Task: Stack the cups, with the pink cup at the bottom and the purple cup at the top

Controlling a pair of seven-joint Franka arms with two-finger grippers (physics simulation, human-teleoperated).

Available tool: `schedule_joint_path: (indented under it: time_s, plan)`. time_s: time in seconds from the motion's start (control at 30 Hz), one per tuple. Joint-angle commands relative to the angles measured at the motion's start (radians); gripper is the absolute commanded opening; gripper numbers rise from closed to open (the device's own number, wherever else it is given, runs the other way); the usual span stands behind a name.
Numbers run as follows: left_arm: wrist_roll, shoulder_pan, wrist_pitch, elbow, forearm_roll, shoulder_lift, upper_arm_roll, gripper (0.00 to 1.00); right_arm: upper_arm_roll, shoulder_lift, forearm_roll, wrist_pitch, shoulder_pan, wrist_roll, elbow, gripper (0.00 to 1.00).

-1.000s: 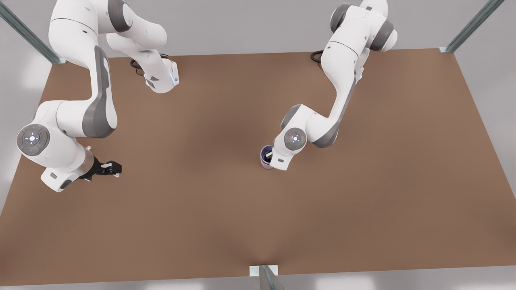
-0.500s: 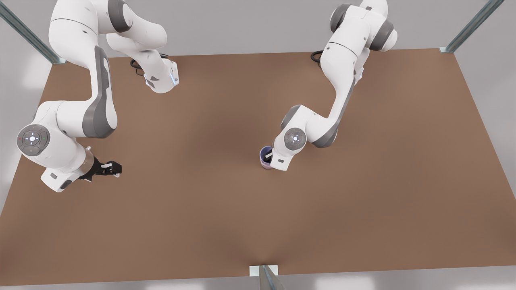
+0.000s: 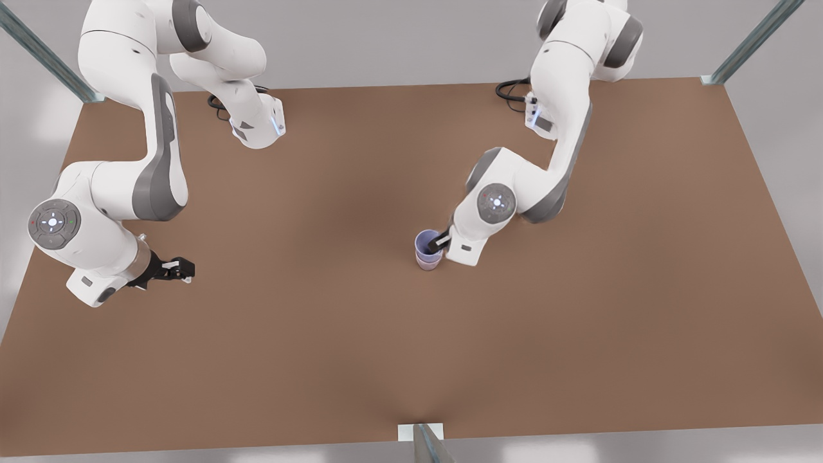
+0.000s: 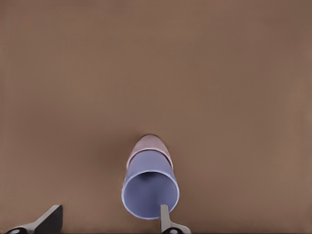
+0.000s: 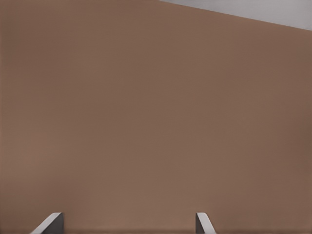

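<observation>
Purple cup point(image 4: 150, 192) sits nested in pink cup point(image 4: 149, 147), upright mid-counter, so the stack looks done. Left end effector point(image 4: 109, 220) is spread, one finger over the purple rim and the other outside, gripping nothing; probably a release. Right end effector point(image 3: 175, 269) waits well apart near the front view's left, fingers spread, empty. Bare brown counter point(image 3: 578, 334), grey surround, metal frame posts point(image 3: 752, 42) at the corners.
</observation>
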Motion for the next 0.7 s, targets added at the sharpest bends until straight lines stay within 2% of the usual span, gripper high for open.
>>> schedule_joint_path:
  time_s: [0.0, 0.03, 0.07, 0.13, 0.23, 0.27, 0.3, 0.5, 0.67]
  plan:
    - [0.198, 0.115, -0.382, 0.135, 0.023, -0.022, 0.008, 0.99, 0.0, -0.002, -0.001, 0.0, 0.0, -0.002, 0.0, 1.0]
    - [0.405, 0.174, -0.399, 0.141, 0.094, -0.06, 0.032, 0.99, 0.0, -0.002, -0.001, 0.0, 0.0, -0.002, 0.0, 1.0]
    - [0.604, 0.182, -0.41, 0.143, 0.12, -0.072, 0.116, 0.99, 0.0, -0.002, -0.001, 0.0, 0.0, -0.002, 0.0, 1.0]
    - [0.799, 0.192, -0.41, 0.141, 0.125, -0.089, 0.212, 0.99, 0.0, -0.001, -0.001, 0.0, 0.0, -0.002, 0.002, 1.0]
    - [1.116, 0.275, -0.366, 0.028, 0.169, -0.155, 0.198, 0.99, 0.0, -0.001, -0.001, 0.0, 0.0, -0.002, 0.0, 1.0]
    - [1.136, 0.304, -0.234, -0.064, 0.175, -0.201, 0.155, 0.99, 0.0, -0.001, 0.001, 0.0, 0.0, -0.002, 0.0, 1.0]
    - [1.174, 0.326, -0.192, -0.107, 0.181, -0.224, 0.137, 0.99, 0.0, -0.001, -0.001, 0.0, 0.0, -0.002, 0.0, 1.0]
    - [1.159, 0.326, -0.312, -0.015, 0.181, -0.171, 0.143, 1.0, 0.001, -0.001, -0.001, 0.0, 0.0, -0.002, 0.0, 1.0]
    - [1.155, 0.326, -0.324, -0.011, 0.181, -0.172, 0.146, 1.0, 0.0, -0.001, 0.001, 0.001, -0.001, -0.002, 0.002, 1.0]
